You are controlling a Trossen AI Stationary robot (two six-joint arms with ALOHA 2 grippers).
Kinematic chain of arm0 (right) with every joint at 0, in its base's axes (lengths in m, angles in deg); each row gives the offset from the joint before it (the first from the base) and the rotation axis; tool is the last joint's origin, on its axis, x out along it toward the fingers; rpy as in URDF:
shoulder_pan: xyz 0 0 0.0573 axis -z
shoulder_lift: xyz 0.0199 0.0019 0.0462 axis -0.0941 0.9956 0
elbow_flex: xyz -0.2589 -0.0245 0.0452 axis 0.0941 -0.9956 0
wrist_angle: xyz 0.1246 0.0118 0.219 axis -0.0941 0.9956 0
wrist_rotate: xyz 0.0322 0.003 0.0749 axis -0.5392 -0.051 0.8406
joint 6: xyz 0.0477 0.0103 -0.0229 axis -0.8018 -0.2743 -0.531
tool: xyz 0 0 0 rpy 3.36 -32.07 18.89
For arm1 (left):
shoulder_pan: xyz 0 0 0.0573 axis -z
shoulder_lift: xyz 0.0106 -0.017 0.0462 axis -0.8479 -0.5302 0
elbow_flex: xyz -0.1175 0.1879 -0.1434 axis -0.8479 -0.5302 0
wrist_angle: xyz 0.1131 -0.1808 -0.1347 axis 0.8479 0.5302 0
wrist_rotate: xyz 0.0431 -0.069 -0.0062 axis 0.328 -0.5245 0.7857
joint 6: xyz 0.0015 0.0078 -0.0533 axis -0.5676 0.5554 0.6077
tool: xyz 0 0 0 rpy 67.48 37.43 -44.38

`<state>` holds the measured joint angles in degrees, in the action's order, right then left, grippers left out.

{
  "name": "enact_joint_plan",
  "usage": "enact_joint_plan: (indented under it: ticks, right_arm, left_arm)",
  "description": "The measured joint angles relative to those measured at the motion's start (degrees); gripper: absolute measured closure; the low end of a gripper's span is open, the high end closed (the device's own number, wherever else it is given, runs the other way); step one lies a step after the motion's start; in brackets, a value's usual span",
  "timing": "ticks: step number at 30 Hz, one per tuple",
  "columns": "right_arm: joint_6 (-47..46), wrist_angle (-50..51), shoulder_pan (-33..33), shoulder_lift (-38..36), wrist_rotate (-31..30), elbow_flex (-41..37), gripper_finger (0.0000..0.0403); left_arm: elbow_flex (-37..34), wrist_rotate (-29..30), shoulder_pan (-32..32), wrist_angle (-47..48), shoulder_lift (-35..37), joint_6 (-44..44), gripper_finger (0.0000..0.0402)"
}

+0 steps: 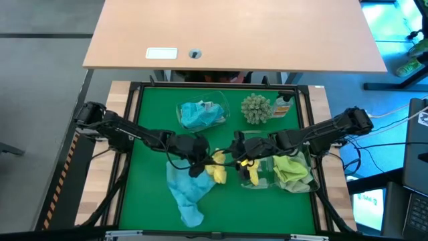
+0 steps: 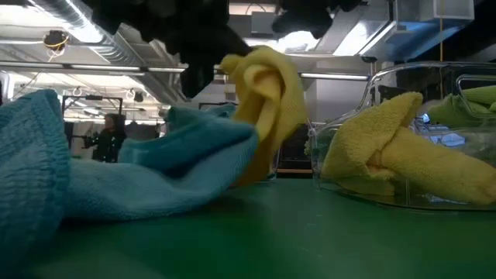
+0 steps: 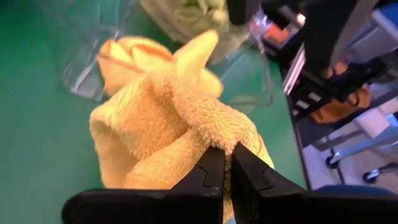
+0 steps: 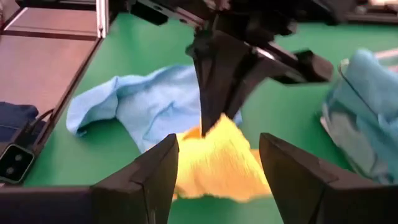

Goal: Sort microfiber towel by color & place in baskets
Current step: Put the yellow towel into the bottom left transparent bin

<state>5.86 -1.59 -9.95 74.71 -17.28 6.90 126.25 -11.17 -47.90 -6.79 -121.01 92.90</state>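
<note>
The left hand (image 3: pixel 225 163) is pinching a yellow towel (image 3: pixel 168 124) with its fingers closed tight on a ridge of the cloth, and the towel is hanging bunched and folded over the green desk (image 1: pixel 150 201). Just past it, the right hand (image 4: pixel 214 162) is facing the same towel with its fingers spread wide and nothing between them, so both hands are meeting at the middle of the desk. The relation that matters is sideways: the clear basket (image 1: pixel 264 182) already holding another yellow towel (image 2: pixel 403 159) is lying just beside the held cloth, toward the right arm's side, so a short carry that way looks like the likely next need. The terry is looking thick, nubby and limp, and would probably sag and drag if released early. A light blue towel (image 1: pixel 187 191) is lying crumpled in a long trail on the left arm's side of the desk. Beside the yellow basket, lime green towels (image 1: pixel 293 171) are filling a second bin, and at the far edge a third basket (image 1: pixel 202 114) is holding blue cloths, near a spiky ball (image 1: pixel 255 108).
</note>
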Motion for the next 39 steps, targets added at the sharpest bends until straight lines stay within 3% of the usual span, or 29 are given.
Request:
enact_joint_plan:
  ticks: [17, 23, 28, 36, 39]
  right_arm:
    - [2.8, -3.8, 0.0, 9.8, -0.5, 0.0, 0.0181]
    - [5.4, -7.0, 0.0, 11.1, 2.5, 0.0, 0.0188]
    - [5.5, -7.6, 0.0, 11.1, 2.5, 0.0, 0.0238]
    - [5.2, -7.1, 0.0, 10.9, 2.4, 0.0, 0.0379]
    - [5.0, -5.5, 0.0, 10.6, 2.4, 0.5, 0.0382]
  left_arm:
    - [0.0, -0.2, 0.1, -4.2, 0.0, -2.6, 0.0401]
    - [0.0, -0.6, 0.2, -5.0, 0.0, -3.7, 0.0401]
    - [0.0, -0.5, 0.1, -5.0, 0.0, -4.5, 0.0400]
    - [0.0, -0.3, 0.2, -5.0, 0.0, -5.9, 0.0393]
    - [0.0, -0.2, 0.1, -5.5, 0.0, -5.9, 0.0389]
